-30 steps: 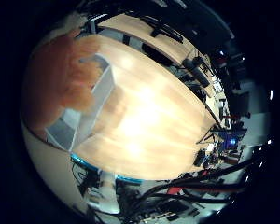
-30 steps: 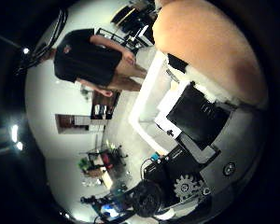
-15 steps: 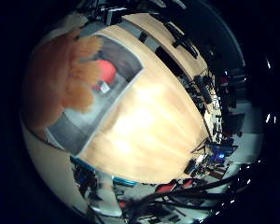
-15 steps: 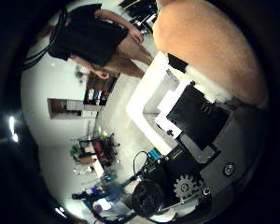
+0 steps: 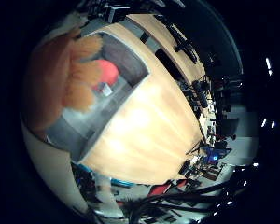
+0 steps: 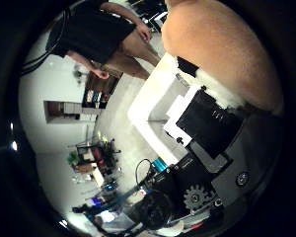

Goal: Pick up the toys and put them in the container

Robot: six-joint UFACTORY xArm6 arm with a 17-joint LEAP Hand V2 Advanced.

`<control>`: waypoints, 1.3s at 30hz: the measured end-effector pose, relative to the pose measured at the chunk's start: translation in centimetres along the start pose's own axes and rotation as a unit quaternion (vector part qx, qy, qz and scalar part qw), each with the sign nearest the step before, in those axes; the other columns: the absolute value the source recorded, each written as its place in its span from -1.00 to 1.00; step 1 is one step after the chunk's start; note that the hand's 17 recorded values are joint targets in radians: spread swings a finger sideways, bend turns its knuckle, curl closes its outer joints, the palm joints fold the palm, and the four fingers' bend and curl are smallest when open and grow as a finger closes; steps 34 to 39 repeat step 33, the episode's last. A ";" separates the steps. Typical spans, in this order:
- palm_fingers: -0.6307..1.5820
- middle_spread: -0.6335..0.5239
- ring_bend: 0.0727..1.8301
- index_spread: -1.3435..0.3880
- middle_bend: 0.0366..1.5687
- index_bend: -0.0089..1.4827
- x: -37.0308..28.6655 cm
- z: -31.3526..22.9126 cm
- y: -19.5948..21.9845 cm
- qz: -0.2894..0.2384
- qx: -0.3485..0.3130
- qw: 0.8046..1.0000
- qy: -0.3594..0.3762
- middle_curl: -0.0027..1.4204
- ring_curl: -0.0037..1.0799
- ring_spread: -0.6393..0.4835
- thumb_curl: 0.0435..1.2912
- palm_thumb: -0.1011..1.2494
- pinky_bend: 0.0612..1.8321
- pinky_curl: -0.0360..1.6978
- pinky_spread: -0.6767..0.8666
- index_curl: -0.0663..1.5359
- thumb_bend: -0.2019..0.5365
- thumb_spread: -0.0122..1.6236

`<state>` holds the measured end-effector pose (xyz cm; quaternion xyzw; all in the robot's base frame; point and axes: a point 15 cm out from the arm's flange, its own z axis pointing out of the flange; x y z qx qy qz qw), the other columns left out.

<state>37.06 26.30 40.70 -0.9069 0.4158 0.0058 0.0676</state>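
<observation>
An orange plush toy lies close against my palm and fills one side of the right little finger side palm view. The right thumb side palm view shows it too, with my hand's white and black fingers curled beside it. A grey container stands on the light wooden table, below the held toy. A red toy lies inside the container with a small pale thing beside it.
Dark desks and chairs stand beyond the table's far edge. In the right thumb side palm view a person in dark clothes stands on the pale floor, with shelves and clutter farther off.
The camera has swung with the hand. The container's open inside and the red toy have come into the right little finger side palm view. The orange toy stays against the palm.
</observation>
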 end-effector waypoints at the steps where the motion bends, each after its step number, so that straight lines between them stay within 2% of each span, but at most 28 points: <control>1: 0.64 -0.66 0.26 -0.18 -0.01 -0.73 -0.1 -0.2 0.0 0.000 0.002 1.000 0.001 -0.14 -0.12 -0.49 -0.47 0.80 0.24 -0.39 -0.78 0.04 -0.50 0.18; 7: 0.63 -0.67 0.26 -0.18 -0.03 -0.74 0.6 -0.1 -0.4 0.000 0.009 1.000 0.004 -0.15 -0.13 -0.51 -0.48 0.78 0.25 -0.39 -0.78 0.05 -0.51 0.20; 10: 0.59 -0.68 0.25 -0.18 -0.07 -0.77 1.0 -0.2 -0.2 -0.002 0.009 1.000 0.005 -0.16 -0.13 -0.52 -0.51 0.66 0.26 -0.39 -0.79 0.04 -0.58 0.23; 11: 0.54 -0.69 0.25 -0.18 -0.10 -0.80 1.1 -0.2 -0.3 -0.003 0.009 1.000 0.005 -0.17 -0.13 -0.52 -0.54 0.52 0.28 -0.38 -0.79 0.02 -0.66 0.23; 12: 0.44 -0.70 0.24 -0.17 -0.18 -0.84 1.2 -0.1 -0.2 -0.004 0.007 1.000 0.005 -0.19 -0.14 -0.53 -0.59 0.30 0.29 -0.38 -0.80 -0.01 -0.80 0.23; 13: 0.22 -0.65 0.22 -0.14 -0.28 -0.86 1.5 -0.1 0.0 -0.006 0.004 1.000 0.005 -0.21 -0.13 -0.52 -0.66 -0.04 0.30 -0.37 -0.82 -0.02 -0.98 0.20; 14: 0.05 -0.60 0.17 -0.13 -0.32 -0.78 1.6 -0.1 0.0 -0.008 0.003 1.000 0.004 -0.22 -0.12 -0.47 -0.68 -0.21 0.24 -0.36 -0.76 -0.01 -0.92 0.17; 15: -0.22 -0.52 0.06 -0.11 -0.33 -0.69 1.7 -0.1 0.1 -0.010 0.003 1.000 0.003 -0.22 -0.13 -0.35 -0.71 -0.44 0.10 -0.35 -0.58 0.01 -0.91 0.11; 16: -0.31 -0.45 -0.04 -0.11 -0.34 -0.71 1.8 -0.1 0.1 -0.013 0.002 1.000 0.000 -0.24 -0.20 -0.26 -0.71 -0.56 0.01 -0.38 -0.41 -0.03 -0.84 0.07; 19: -0.40 -0.31 -0.24 -0.08 -0.43 -0.72 2.2 0.0 0.3 -0.027 0.000 1.000 -0.002 -0.30 -0.37 -0.05 -0.70 -0.73 -0.07 -0.47 -0.09 -0.12 -0.68 0.00; 23: -0.40 -0.20 -0.36 -0.05 -0.50 -0.75 2.0 -0.1 0.2 -0.033 0.001 0.999 -0.003 -0.37 -0.49 0.10 -0.67 -0.82 -0.14 -0.56 0.18 -0.21 -0.59 -0.05; 27: -0.37 -0.15 -0.42 -0.03 -0.55 -0.75 2.1 -0.1 0.3 -0.038 0.000 0.999 -0.003 -0.41 -0.53 0.17 -0.63 -0.84 -0.17 -0.59 0.34 -0.29 -0.56 -0.07; 33: -0.32 -0.16 -0.46 -0.02 -0.60 -0.75 2.4 -0.4 0.4 -0.048 0.005 0.999 -0.002 -0.45 -0.55 0.19 -0.60 -0.84 -0.22 -0.63 0.42 -0.36 -0.55 -0.08; 39: -0.32 -0.16 -0.46 -0.02 -0.60 -0.75 2.4 -0.4 0.4 -0.048 0.005 0.999 -0.002 -0.45 -0.55 0.19 -0.60 -0.84 -0.22 -0.63 0.42 -0.36 -0.55 -0.08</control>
